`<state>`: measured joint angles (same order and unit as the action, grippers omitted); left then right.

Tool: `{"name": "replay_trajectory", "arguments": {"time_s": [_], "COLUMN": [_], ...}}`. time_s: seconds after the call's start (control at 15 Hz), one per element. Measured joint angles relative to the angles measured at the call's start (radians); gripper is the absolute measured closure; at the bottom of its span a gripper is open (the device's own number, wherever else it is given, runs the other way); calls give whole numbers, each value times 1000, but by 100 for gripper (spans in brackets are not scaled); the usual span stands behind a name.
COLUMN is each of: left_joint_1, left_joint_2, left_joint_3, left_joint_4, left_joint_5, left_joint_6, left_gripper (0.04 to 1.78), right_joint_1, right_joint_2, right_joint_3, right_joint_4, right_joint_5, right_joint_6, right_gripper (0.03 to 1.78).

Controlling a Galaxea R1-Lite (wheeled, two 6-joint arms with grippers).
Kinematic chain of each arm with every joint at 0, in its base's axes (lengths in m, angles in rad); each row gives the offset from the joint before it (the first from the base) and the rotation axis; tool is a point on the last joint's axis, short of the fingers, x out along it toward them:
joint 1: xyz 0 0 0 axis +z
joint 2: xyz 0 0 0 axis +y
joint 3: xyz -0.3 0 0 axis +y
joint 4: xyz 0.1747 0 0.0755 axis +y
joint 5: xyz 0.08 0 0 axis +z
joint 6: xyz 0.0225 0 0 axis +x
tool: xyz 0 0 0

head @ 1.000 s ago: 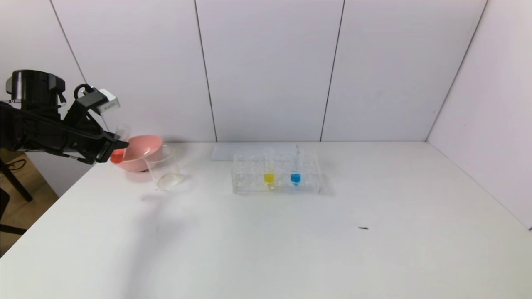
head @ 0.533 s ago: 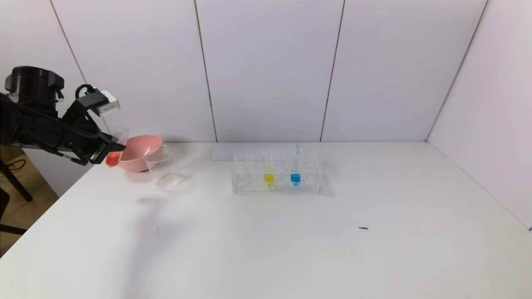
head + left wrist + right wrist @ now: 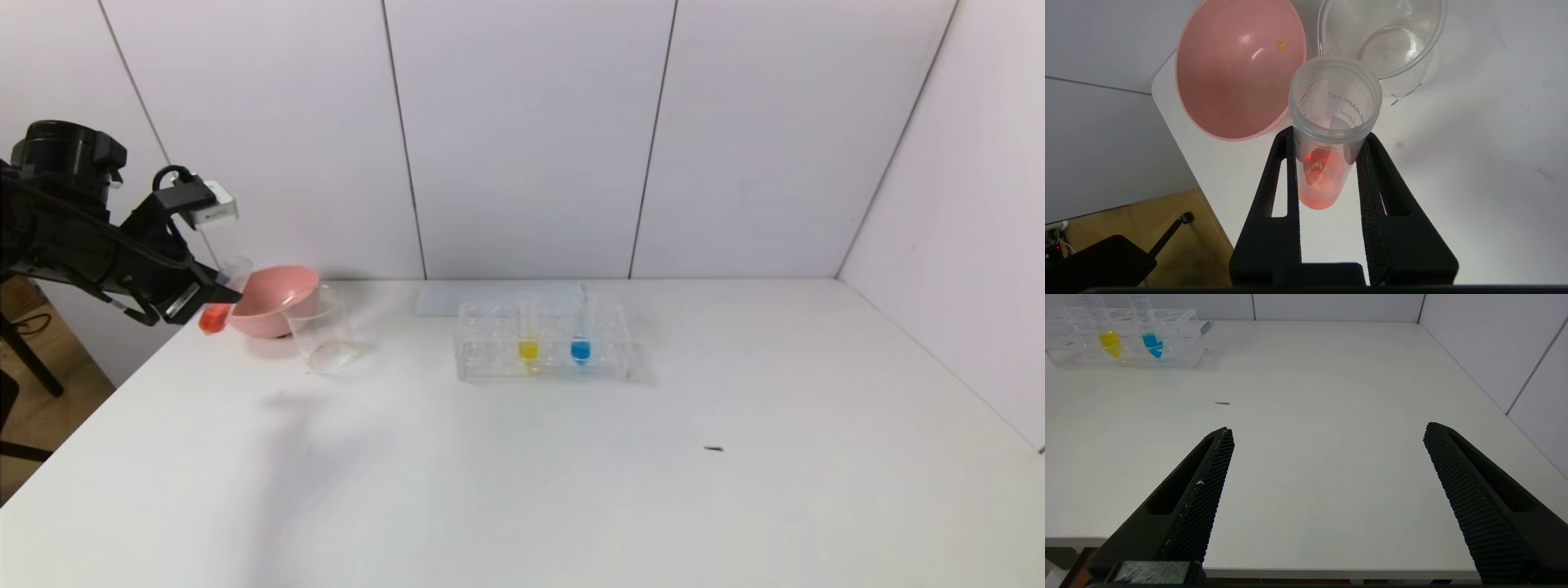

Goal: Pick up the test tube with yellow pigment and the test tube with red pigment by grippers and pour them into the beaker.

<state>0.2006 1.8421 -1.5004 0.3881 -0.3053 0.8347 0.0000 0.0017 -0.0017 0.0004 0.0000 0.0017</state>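
Gripping the test tube with red pigment (image 3: 1331,134), the left gripper (image 3: 204,296) hangs above the desk's (image 3: 522,457) far left corner, its jaws clamped on the tube's clear wall from both sides. The tube leans, its open mouth raised toward the pink bowl (image 3: 273,298) and its orange-red tip lower, just inside the desk's left edge in the head view. Through the open mouth in the left wrist view, mirrored print shows on the far wall: graduation marks, "50mL", and a brand line above it that is too curved and reversed to read surely. Red pigment sits in the rounded bottom.

The beaker (image 3: 322,331) stands upright just beside the pink bowl, on the side toward the desk's middle; in the head view the two overlap, and whether they touch cannot be told. A pale ring marks the beaker's bottom. A small yellow speck lies on the bowl's inner wall.

The test tube with yellow pigment (image 3: 528,339) stands upright in the clear rack (image 3: 490,359) near the middle of the desk's far edge, with the blue-tipped tube (image 3: 580,339) next to it. The clear upper walls of both are hard to make out against the rack.

The right gripper (image 3: 1327,490) shows only in its own wrist view, low over the desk's near edge, jaws spread wide and holding nothing. A small dark fleck (image 3: 713,448) lies on the desk toward the right.
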Motion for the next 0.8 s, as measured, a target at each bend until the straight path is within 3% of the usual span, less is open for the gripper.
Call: {"name": "replay_trajectory", "arguments": {"time_s": [0.8], "left_joint_1": [0], "left_joint_2": [35], "left_joint_3": [-62], "left_joint_4": [62], "left_joint_5": [15], "left_joint_6": [74], "left_gripper": [138], "right_joint_1": [0], "right_joint_2": [0], "right_joint_3": [0], "right_joint_4": [0], "right_joint_5": [0], "right_joint_6": [0], "right_gripper": [11]}}
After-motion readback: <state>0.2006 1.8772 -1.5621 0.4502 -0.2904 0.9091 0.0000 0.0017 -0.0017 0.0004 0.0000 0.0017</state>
